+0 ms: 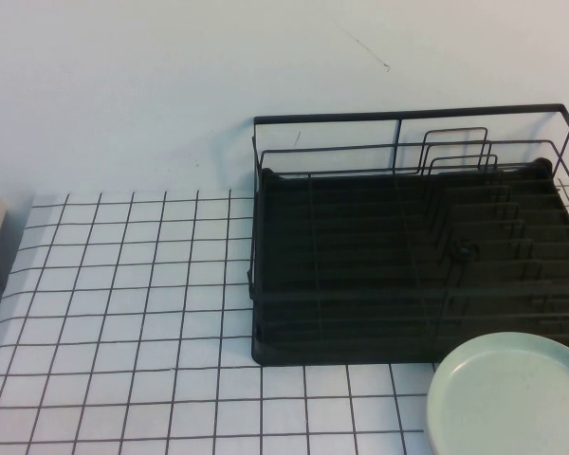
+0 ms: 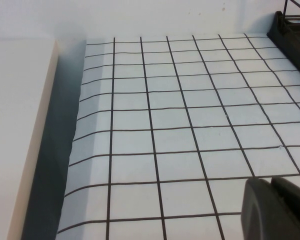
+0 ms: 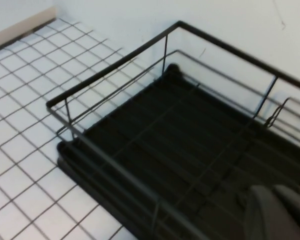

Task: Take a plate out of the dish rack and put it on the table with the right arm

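The plate (image 1: 512, 398) lies flat on the surface (image 1: 123, 313), touching the near edge of the dish rack (image 1: 398, 275), and none of my tools touches it. My right tool (image 3: 277, 212) is drawn back in front of the rack, fingers pressed together on nothing; the rack looks empty, its upright dividers bare. So I judge the placing done, and my right arm is already clear, with nothing left to do. No further move is needed; the arm is already away from the rack and the plate and stays so. My left tool (image 2: 277, 207) sits low over bare grid, well apart from rack and plate; I cannot tell its state.
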